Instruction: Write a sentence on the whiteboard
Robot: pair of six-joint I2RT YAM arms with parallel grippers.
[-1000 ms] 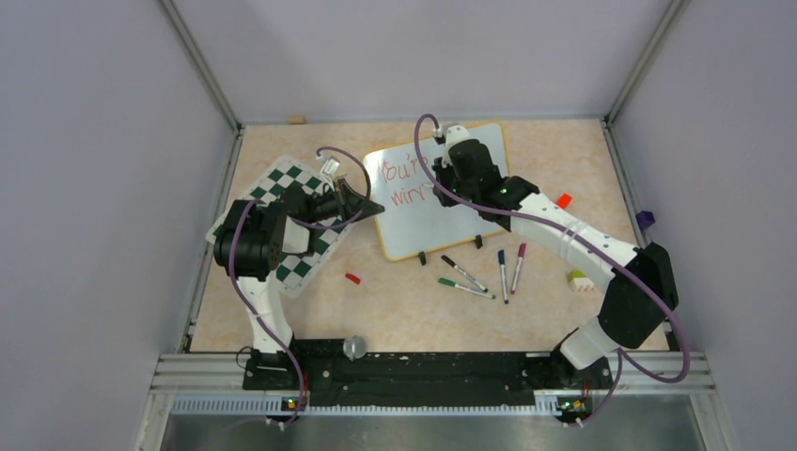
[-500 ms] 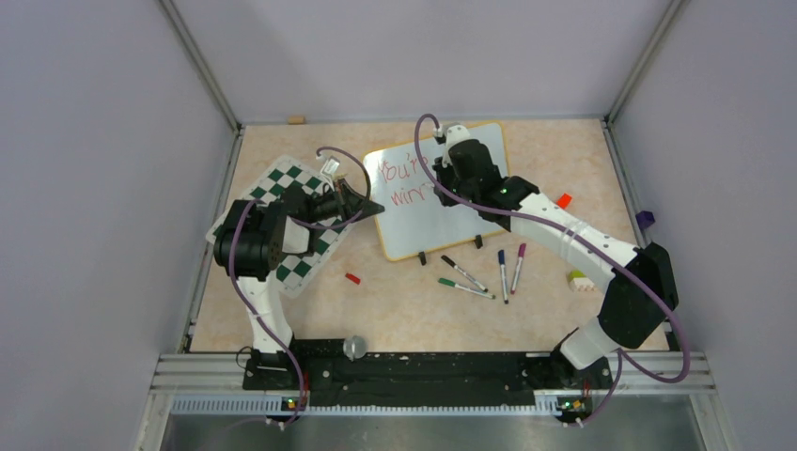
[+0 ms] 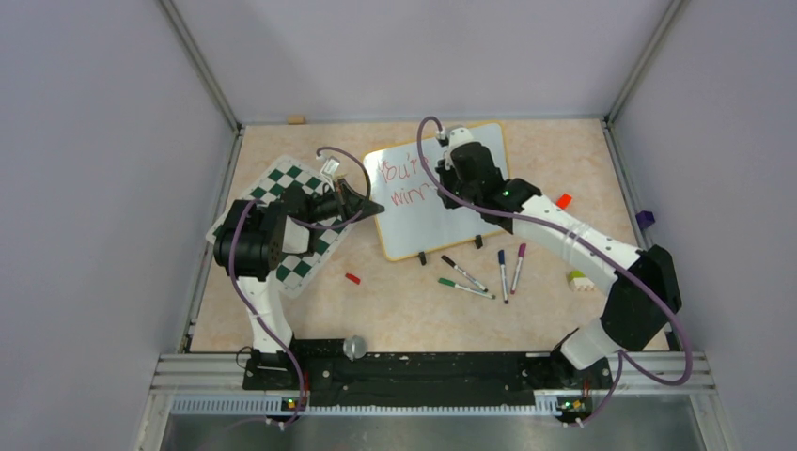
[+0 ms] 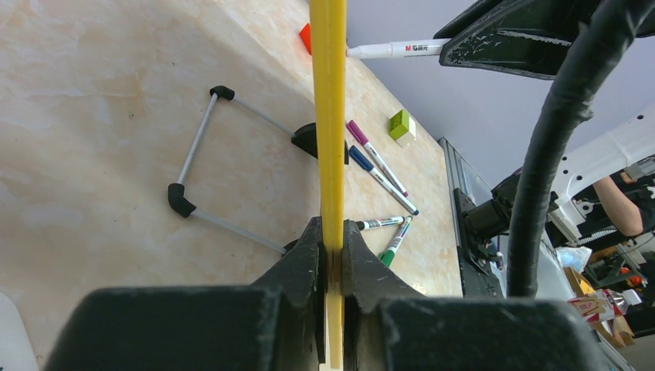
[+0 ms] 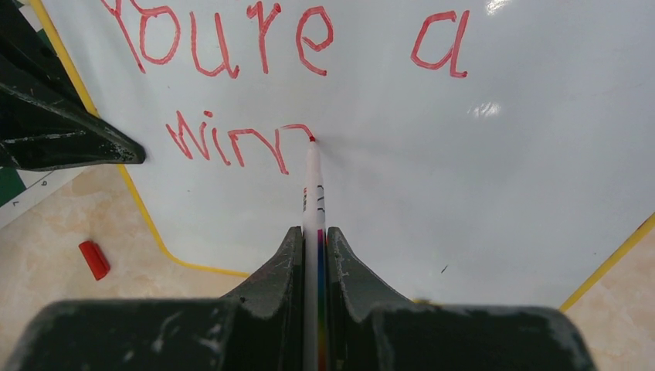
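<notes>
The whiteboard (image 3: pixel 423 221), glossy white with a yellow frame, lies at the table's middle back and bears red writing "You're a" and "win" with the start of a second n. My left gripper (image 3: pixel 374 206) is shut on the board's left yellow edge (image 4: pixel 330 154), seen edge-on in the left wrist view. My right gripper (image 3: pixel 444 184) is shut on a white marker (image 5: pixel 313 193) with a red tip; the tip touches the board (image 5: pixel 479 178) at the end of the second line. The same marker (image 4: pixel 390 50) shows in the left wrist view.
A green-and-white chess mat (image 3: pixel 310 263) lies under the left arm. Several markers (image 3: pixel 484 272) lie in front of the board. A red cap (image 3: pixel 352 278) lies near the mat, a red piece (image 3: pixel 564 199) and a yellow-green block (image 3: pixel 579 280) at the right.
The right gripper has shifted slightly right with the marker along the second line. The left arm has not moved.
</notes>
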